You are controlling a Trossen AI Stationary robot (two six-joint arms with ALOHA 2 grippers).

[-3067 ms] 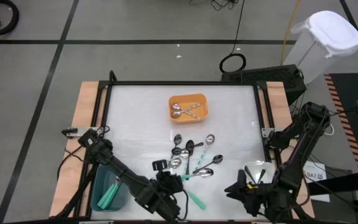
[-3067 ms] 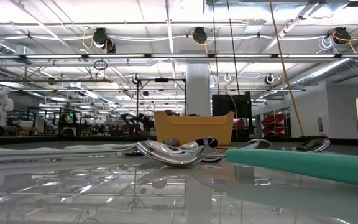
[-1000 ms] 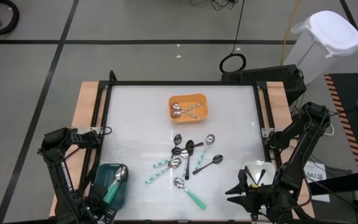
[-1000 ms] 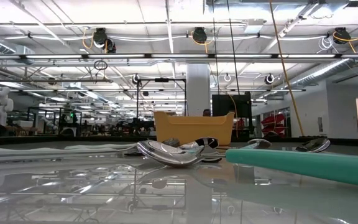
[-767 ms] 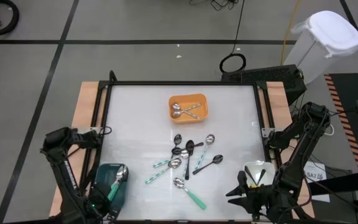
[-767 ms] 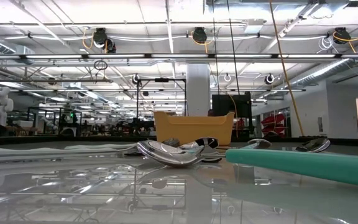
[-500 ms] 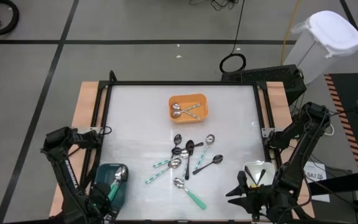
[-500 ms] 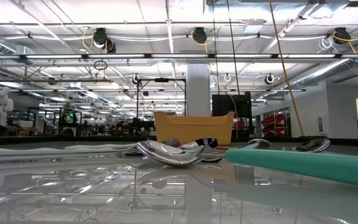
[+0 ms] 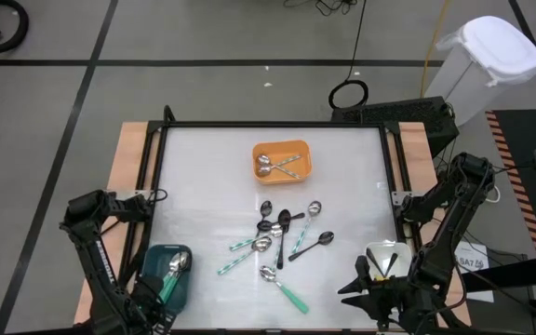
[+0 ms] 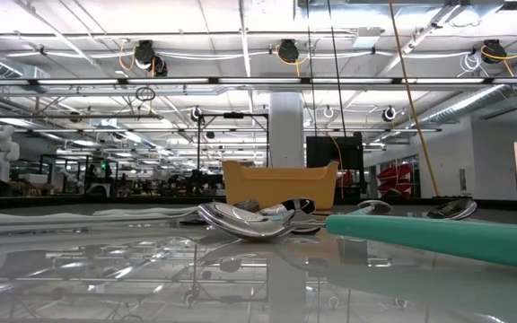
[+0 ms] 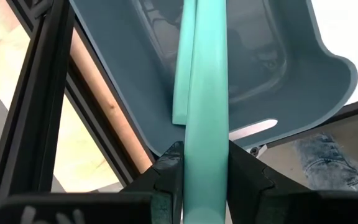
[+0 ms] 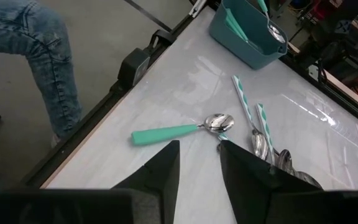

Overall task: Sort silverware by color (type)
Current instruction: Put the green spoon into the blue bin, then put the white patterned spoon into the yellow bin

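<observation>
Looked down on the white table [image 9: 203, 177] with its black frame. Saw an orange tray [image 9: 282, 160] at the far middle, with a few shiny spoons inside. Found a loose heap of spoons [image 9: 282, 231] near the middle of the table: black ones, shiny silver ones, and some with green-and-white striped handles. Spotted one more spoon with a plain teal handle [image 9: 285, 288] lying by itself, nearer the front edge than the heap. Saw that same teal handle lying big across the front of the low view, with the silver spoons and the orange tray behind it.

Saw a teal tray [image 9: 166, 276] at the near left corner, right by the frame. Noticed a white bin with a lid [image 9: 487, 56] on the floor, well away past the far right corner. Saw a person's leg in blue jeans [image 12: 30, 50] beside the table in the right wrist view.

Found nothing lying between the heap and either arm.

Saw the left arm [image 9: 91, 242] folded up at the left edge, reaching down over the teal tray. Found the left gripper [image 11: 205, 180] clenched on a teal spoon handle [image 11: 205, 93], with the handle pointing into the tray, next to another teal handle already lying there.

Found the right gripper [image 12: 199, 149] raised by the near right corner, facing across the table at the lone teal spoon. Saw its fingers [image 12: 160, 168] apart, holding nothing.
</observation>
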